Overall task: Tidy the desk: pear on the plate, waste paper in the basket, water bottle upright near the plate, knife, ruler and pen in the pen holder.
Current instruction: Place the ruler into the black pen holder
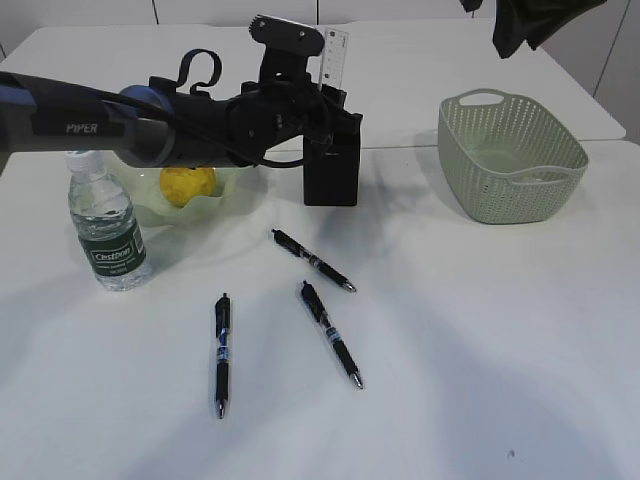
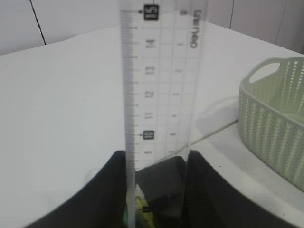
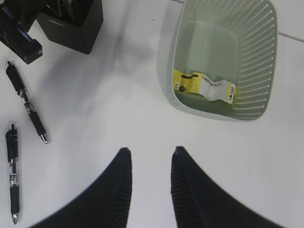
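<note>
Exterior view: a white worktop point(image 1: 450, 350). The left arm reaches in from the left edge, and its fingers point(image 1: 335, 95) grip a clear ruler point(image 1: 333, 58) that stands upright over the black holder point(image 1: 332, 170), near the back of the worktop. Whether the ruler's lower end is inside the holder is hidden by the arm. Just left of the holder, the yellow pear point(image 1: 188, 185) sits in the pale green plate point(image 1: 215, 205). The bottle point(image 1: 108, 232) stands upright just in front of the plate, near the left edge. Three black pens point(image 1: 312, 260) point(image 1: 330, 333) point(image 1: 221, 353) lie apart in the middle of the worktop. The sage basket point(image 1: 510, 155) stands toward the right edge.

Left wrist view: the two dark fingers point(image 2: 107, 190) close on the ruler's point(image 2: 161, 80) long edges; it rises straight up between them. The holder's point(image 2: 161, 185) top shows below. The basket point(image 2: 275, 123) is at right.

Right wrist view: the right fingers point(image 3: 121, 190) stand apart, holding nothing, above bare worktop. The basket point(image 3: 266, 57) lies ahead with the yellow and white paper point(image 3: 204, 88) on its floor. The holder point(image 3: 76, 23) is at upper left, and two pens point(image 3: 26, 102) point(image 3: 13, 173) lie along the left side.
</note>
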Robot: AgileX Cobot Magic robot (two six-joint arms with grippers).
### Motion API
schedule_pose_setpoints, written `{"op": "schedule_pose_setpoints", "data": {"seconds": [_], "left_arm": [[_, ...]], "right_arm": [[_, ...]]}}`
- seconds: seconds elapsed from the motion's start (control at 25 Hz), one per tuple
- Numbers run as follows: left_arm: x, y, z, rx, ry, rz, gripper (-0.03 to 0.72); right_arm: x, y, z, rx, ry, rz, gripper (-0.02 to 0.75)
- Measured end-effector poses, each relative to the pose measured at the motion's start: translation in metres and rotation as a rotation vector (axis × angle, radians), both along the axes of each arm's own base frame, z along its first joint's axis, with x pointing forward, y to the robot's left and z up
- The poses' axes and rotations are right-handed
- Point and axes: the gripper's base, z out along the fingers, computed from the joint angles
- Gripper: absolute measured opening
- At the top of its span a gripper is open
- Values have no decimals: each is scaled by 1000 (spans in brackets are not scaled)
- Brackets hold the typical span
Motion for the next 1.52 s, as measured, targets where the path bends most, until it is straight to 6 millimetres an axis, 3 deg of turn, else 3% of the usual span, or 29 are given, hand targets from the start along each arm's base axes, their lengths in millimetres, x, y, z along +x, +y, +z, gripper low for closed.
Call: {"op": "schedule_pose_setpoints", "data": {"seconds": [0.92,1.24,1.52], "left_arm": [[-1,-1,-4,14,45,-10,272],[-1,0,-4,12,39,-8,386],[-1,0,-4,19,41,-11,401]], "right_arm": [[0,0,0,0,-1,0,244],[0,0,0,0,-1,0,244],[0,0,0,0,-1,0,244]]}}
